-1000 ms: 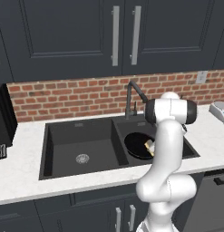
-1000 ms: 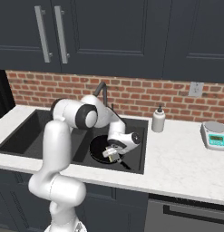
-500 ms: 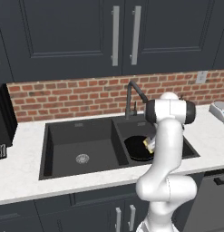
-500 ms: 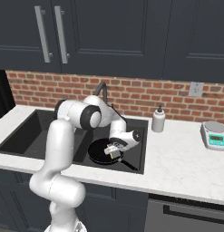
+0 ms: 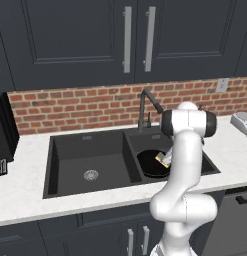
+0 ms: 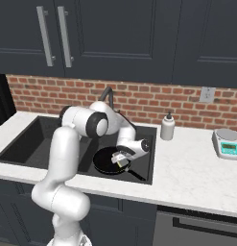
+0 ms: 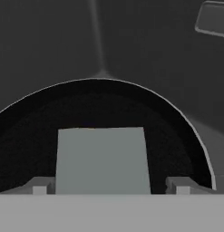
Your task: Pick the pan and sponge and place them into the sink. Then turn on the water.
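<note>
While my arm reaches down at centre-right of the left base view, the sink (image 5: 90,160) fills mid-frame and the pan (image 5: 150,165) lies in its right basin. In the hand view the sponge (image 7: 102,158) sits low at centre over the pan. The gripper (image 7: 109,186) is spread, its fingertips (image 7: 41,186) standing clear of the sponge's sides.

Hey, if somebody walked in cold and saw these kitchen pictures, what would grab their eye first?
Most likely the big white arm bent down into the right basin of the dark sink, its gripper low over the black pan lying there. Next, the sponge: in the hand view its grey-green top sits between the spread fingertips, over the pan's floor. Behind it all runs a red brick backsplash under dark cabinets.
</note>
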Available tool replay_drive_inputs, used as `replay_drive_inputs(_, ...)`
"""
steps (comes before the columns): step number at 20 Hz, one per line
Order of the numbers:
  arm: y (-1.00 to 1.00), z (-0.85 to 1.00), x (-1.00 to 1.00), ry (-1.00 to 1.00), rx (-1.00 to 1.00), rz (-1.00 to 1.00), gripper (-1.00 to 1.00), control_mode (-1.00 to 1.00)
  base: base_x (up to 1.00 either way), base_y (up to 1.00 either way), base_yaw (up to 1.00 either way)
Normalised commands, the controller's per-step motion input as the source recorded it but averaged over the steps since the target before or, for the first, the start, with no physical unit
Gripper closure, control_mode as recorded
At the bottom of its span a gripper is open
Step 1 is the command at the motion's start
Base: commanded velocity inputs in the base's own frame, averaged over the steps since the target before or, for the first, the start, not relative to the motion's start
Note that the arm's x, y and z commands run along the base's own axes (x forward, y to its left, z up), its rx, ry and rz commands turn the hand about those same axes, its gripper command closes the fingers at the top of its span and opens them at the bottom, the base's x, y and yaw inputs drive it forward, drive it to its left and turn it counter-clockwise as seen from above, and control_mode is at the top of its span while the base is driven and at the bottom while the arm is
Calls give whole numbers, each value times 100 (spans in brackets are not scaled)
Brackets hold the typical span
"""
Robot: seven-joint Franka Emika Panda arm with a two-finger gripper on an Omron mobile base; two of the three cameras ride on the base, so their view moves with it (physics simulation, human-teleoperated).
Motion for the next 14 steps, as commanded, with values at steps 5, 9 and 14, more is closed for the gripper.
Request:
replay_drive_inputs(5, 7, 20, 0, -9, 0, -3, -100, -100, 0, 0, 0)
replay_drive_inputs(9, 1, 61, -3, -14, 1, -6, -100, -100, 0, 0, 0)
replay_drive_inputs(14, 0, 77, -15, -8, 0, -10, -100, -100, 0, 0, 0)
